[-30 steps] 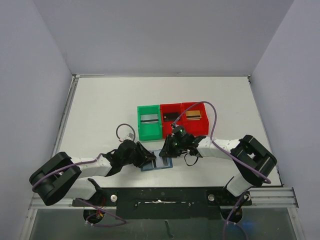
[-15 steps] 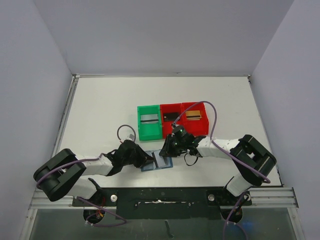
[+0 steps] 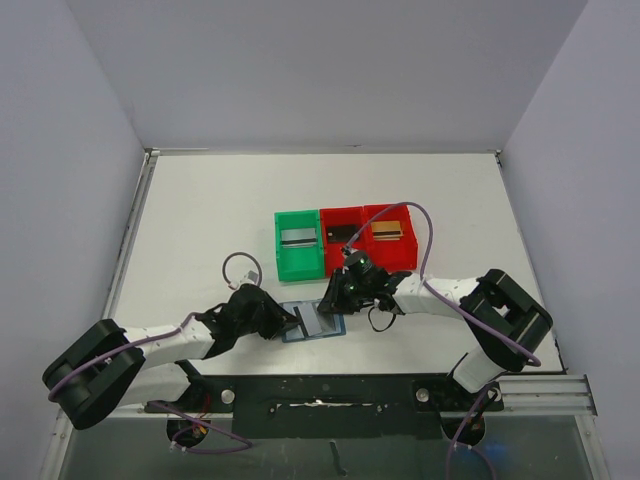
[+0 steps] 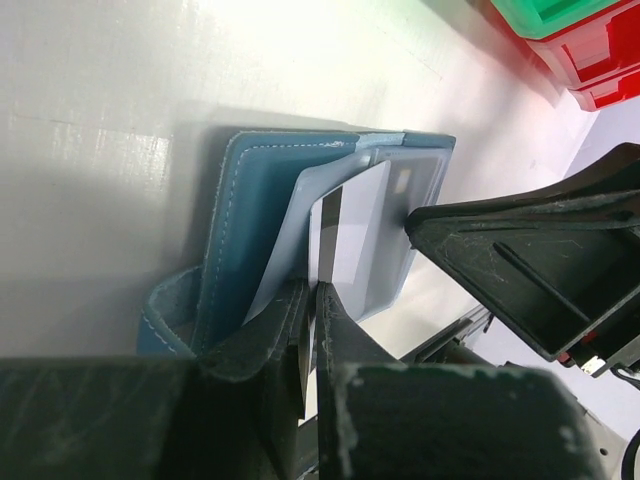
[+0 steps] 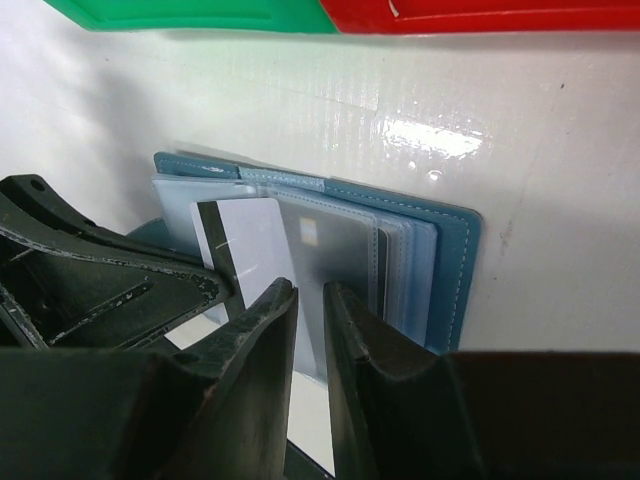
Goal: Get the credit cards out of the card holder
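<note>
The blue card holder [image 3: 322,327] lies open on the table between the two arms, its clear sleeves [image 5: 400,255] showing in the right wrist view. A white credit card [image 4: 360,230] with a black stripe sticks partly out of a sleeve. My left gripper [image 4: 312,290] is shut on that card's near edge, at the holder's left side [image 3: 297,320]. From the right, my right gripper [image 5: 310,290] comes down over the holder [image 3: 328,298]. Its jaws stand a narrow gap apart, tips on the clear sleeve over a grey card [image 5: 335,245], and I see nothing pinched between them.
Behind the holder stand a green bin [image 3: 299,262] and two red bins [image 3: 340,255] [image 3: 400,254], each with a card inside. Their front walls [image 5: 300,12] are close above the holder. The black rail [image 3: 320,395] with the arm bases runs along the near edge.
My left gripper has closed on the white card, and the left arm has drawn back to the left. The right gripper has stayed on the holder.
</note>
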